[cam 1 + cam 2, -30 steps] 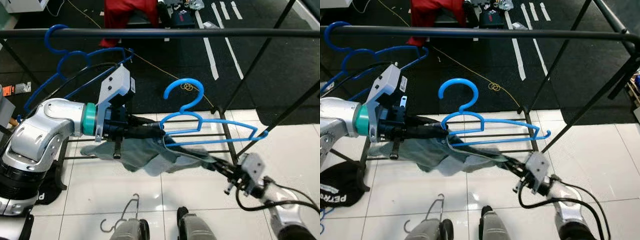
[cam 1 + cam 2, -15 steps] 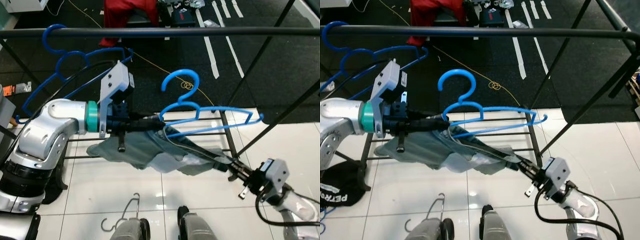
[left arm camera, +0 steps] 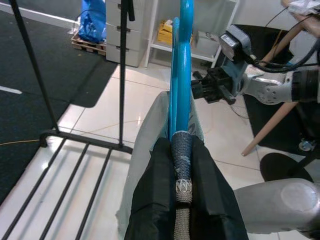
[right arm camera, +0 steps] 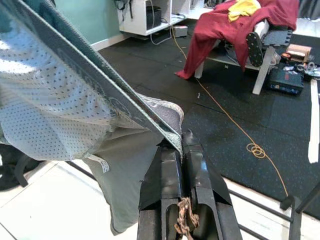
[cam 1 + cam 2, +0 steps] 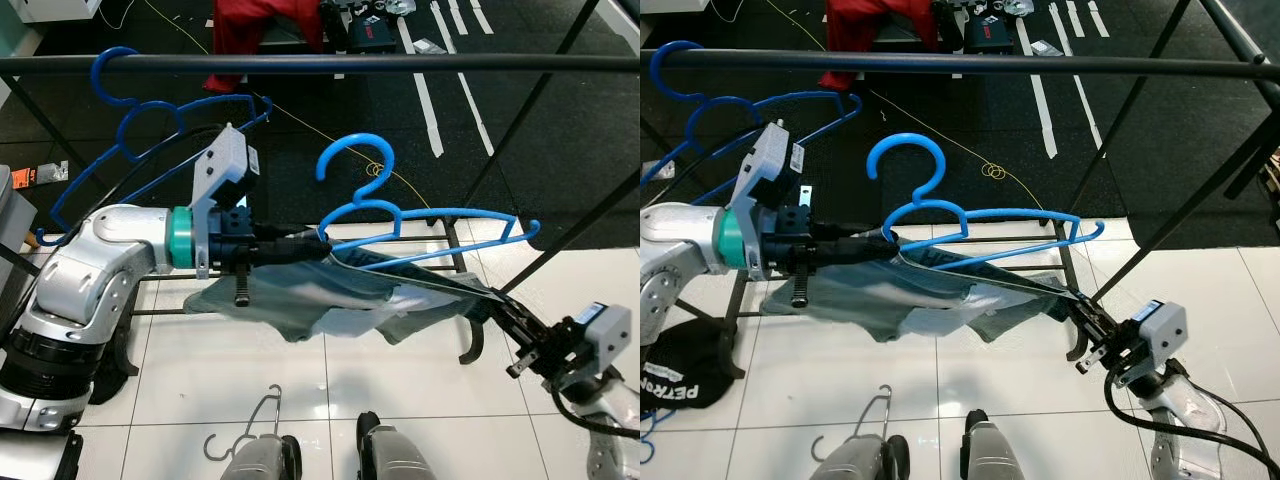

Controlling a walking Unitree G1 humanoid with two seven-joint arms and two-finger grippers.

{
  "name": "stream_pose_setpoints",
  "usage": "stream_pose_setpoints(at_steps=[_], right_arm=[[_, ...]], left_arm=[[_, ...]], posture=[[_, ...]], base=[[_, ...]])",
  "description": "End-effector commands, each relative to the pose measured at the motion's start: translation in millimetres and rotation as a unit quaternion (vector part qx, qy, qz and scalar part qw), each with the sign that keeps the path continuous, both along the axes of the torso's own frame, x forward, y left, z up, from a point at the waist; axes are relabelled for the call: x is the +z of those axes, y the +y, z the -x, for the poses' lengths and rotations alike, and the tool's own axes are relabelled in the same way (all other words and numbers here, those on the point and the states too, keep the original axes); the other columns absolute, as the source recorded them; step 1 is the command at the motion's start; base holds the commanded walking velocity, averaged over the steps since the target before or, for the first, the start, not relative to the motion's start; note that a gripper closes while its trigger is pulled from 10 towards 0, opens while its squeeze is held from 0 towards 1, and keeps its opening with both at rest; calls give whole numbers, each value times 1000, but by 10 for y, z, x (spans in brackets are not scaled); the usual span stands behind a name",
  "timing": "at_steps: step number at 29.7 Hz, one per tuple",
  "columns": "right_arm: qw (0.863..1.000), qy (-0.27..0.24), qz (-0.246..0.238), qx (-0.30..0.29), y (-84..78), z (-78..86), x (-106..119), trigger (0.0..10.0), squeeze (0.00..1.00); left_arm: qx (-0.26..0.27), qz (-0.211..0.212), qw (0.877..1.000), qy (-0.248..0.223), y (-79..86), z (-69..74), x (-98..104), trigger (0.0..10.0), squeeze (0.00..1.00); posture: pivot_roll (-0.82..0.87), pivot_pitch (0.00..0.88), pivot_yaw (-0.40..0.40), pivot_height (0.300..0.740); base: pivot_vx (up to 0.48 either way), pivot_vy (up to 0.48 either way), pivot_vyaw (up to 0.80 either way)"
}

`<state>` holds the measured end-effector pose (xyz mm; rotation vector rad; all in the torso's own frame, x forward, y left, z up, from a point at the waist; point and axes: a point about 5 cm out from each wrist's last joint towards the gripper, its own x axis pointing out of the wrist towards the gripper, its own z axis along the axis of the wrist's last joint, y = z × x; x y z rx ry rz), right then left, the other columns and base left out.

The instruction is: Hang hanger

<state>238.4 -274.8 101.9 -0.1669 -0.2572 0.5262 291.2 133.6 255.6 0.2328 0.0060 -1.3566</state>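
— Where's the hanger?
— The blue hanger [image 5: 400, 215] hangs in the air below the black rail [image 5: 320, 64], one end clamped in the left pincer [image 5: 318, 246].
— And the grey garment [image 5: 330, 300]?
— Stretched between both pincers (its edge pinched tight in the right pincer [image 5: 1080, 305]), above the white tile floor [image 5: 250, 380].

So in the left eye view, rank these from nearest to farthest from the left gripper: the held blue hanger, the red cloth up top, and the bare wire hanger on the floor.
1. Held blue hanger: in the left gripper itself.
2. Wire hanger: on the tiles below, near the robot's feet.
3. Red cloth: beyond the rail, draped over a low bench.
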Motion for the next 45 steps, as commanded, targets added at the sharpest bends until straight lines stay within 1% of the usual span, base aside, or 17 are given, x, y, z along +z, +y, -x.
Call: stream_pose_setpoints(at_steps=[1,4,6,8,9,10,11,13,15,19,22,24,26,29,35,37,45], right_arm=[[999,6,-17,-30,-114,68,-12,0,0],[999,4,-21,-44,-179,91,34,0,0],[999,4,-23,-46,-188,95,44,0,0],[999,2,-21,-49,-229,101,89,0,0],[999,2,-21,-49,-229,101,89,0,0],[999,0,-20,-49,-247,98,113,0,0],[999,0,-20,-49,-247,98,113,0,0],[999,-11,-19,-46,-271,78,194,0,0],[999,-20,-18,-42,-269,65,261,0,0],[999,-25,-18,-38,-258,63,306,0,0],[999,-26,-13,-23,-233,81,352,0,0],[999,-26,-13,-23,-233,81,352,0,0],[1000,-17,-9,-4,-190,112,343,0,0],[1000,-10,-5,6,-158,134,327,0,0],[1000,-9,-6,8,-140,136,332,0,0],[1000,-6,-2,15,-133,125,355,0,0],[1000,0,8,22,-172,109,407,0,0]], left_arm=[[3,7,1000,15,80,13,-27,0,0],[-3,4,1000,22,102,29,-44,0,0],[-5,2,1000,23,104,33,-49,0,0],[-13,-13,999,26,109,66,-92,0,0],[-13,-13,999,26,109,66,-92,0,0],[-17,-24,999,27,112,79,-123,0,0],[-17,-24,999,27,112,79,-123,0,0],[-17,-53,998,28,112,95,-210,0,0],[-13,-68,997,27,120,89,-267,0,0],[-10,-71,997,27,129,78,-286,0,0],[14,-74,997,19,152,18,-301,0,0],[14,-74,997,19,152,18,-301,0,0],[31,-60,998,11,153,-28,-284,0,0],[35,-50,998,9,146,-42,-267,0,0],[23,-68,997,7,159,-22,-298,0,0],[5,-86,996,11,164,18,-334,0,0],[-18,-97,995,25,150,77,-368,0,0]], posture=[[-58,180,99,740],[-60,177,101,740],[-60,177,101,740],[-60,174,99,740],[-60,174,99,740],[-58,173,98,740],[-58,173,98,740],[-57,169,96,740],[-57,165,96,740],[-57,165,96,740],[-60,161,95,740],[-60,161,95,740],[-62,161,96,740],[-64,160,96,740],[-63,161,99,740],[-63,163,100,740],[-65,168,98,740]], base=[[0,0,0],[0,0,0],[0,0,0],[0,0,0],[0,0,0],[0,0,0],[0,0,0],[0,0,0],[0,0,0],[0,0,0],[0,0,0],[0,0,0],[0,0,0],[0,0,0],[0,0,0],[0,0,0],[0,0,0]])
